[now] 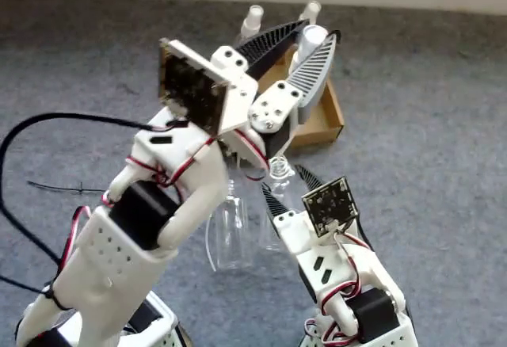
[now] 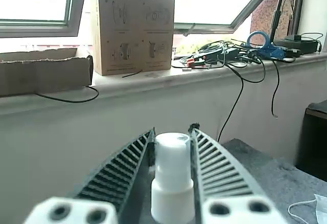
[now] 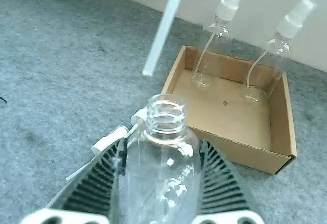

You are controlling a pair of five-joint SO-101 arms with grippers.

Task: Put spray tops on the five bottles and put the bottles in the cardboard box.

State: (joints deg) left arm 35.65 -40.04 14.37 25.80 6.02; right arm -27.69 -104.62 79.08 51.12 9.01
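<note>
My left gripper (image 1: 317, 32) is raised above the cardboard box (image 1: 329, 121) and is shut on a white spray top (image 1: 310, 40). The left wrist view shows that spray top (image 2: 172, 183) upright between the ribbed fingers (image 2: 219, 178). Its thin white dip tube (image 3: 163, 27) hangs just above the open neck of a clear bottle (image 3: 163, 162). My right gripper (image 3: 162, 147) is shut on that bottle (image 1: 279, 196), holding it upright above the carpet in front of the box. Two capped bottles (image 3: 217, 40) (image 3: 273, 60) stand in the box (image 3: 278, 147).
Another clear bottle (image 1: 230, 232) stands on the grey carpet next to the held one, partly behind the left arm. Loose white spray tops (image 3: 110, 139) lie on the carpet beside the held bottle. A black cable (image 1: 32, 129) runs along the carpet at the left.
</note>
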